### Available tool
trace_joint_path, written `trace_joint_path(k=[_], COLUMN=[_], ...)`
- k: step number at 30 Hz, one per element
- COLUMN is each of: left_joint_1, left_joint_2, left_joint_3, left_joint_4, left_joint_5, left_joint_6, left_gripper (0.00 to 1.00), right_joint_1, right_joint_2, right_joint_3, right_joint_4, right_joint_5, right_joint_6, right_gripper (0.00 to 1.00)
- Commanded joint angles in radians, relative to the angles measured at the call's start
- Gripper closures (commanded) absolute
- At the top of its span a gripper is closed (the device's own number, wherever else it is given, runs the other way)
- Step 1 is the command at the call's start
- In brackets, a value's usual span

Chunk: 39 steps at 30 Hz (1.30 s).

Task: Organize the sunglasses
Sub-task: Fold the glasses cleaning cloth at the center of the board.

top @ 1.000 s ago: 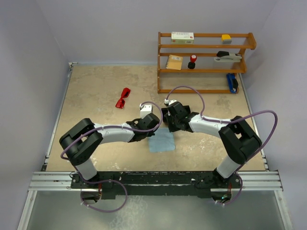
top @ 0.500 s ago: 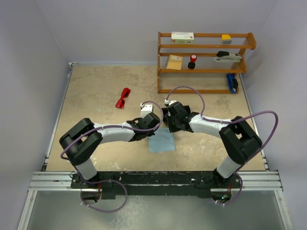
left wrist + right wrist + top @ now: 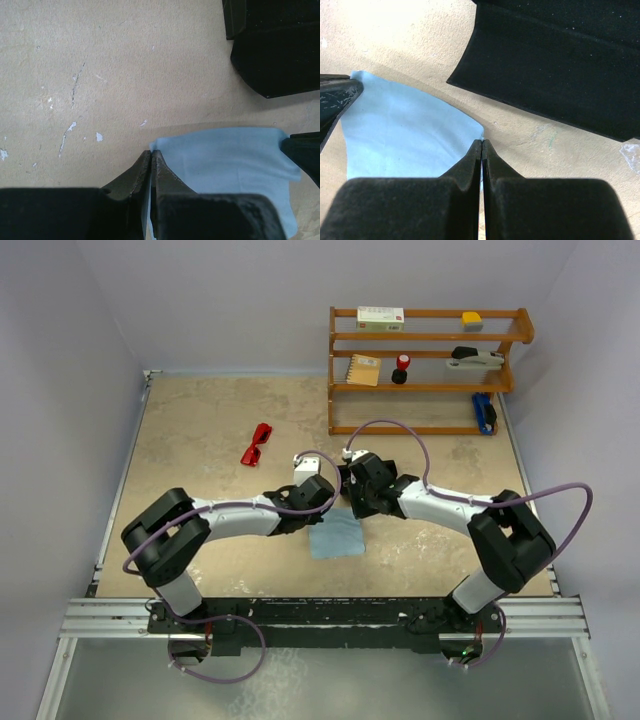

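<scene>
- Right arm's elbow has swung a little outward toward the near edge, its cable loop with it; both wrists have hardly shifted
- left gripper (image 3: 151,155) has its jaws pressed together on one far corner of the blue cloth (image 3: 225,160); a sliver of blue shows between the fingers
- right gripper (image 3: 481,145) is likewise clamped on the other far corner, with the black case (image 3: 555,65) lying just beyond it
- sunglasses (image 3: 257,444) lie untouched on the table (image 3: 200,440), just beyond the left arm
- I'd judge the step to be moving or folding the cloth; both arms should lift together and at an even pace, keeping the edge taut, so neither corner slips out or drags against the case
</scene>
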<state>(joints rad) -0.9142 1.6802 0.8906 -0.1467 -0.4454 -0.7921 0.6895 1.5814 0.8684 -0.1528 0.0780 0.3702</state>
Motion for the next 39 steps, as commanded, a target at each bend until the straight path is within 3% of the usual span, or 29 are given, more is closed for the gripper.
trace_joint_path(k=[1,39], left_joint_1=[-0.015,-0.037], left_joint_2=[-0.055,-0.137], left_joint_3=[0.031,-0.056], left_joint_4=[0.009,0.024], left_joint_5=[-0.005,-0.020], left_joint_6=[0.012,0.031], left_gripper=[1.00,1.00], right_joint_1=[0.010,0.016], right_joint_2=[-0.043,-0.092], right_joint_3=[0.028,-0.002], right_joint_4=[-0.022,-0.062], right_joint_5=[-0.004,0.007], right_joint_6=[-0.004,-0.004], right_gripper=[1.00,1.00])
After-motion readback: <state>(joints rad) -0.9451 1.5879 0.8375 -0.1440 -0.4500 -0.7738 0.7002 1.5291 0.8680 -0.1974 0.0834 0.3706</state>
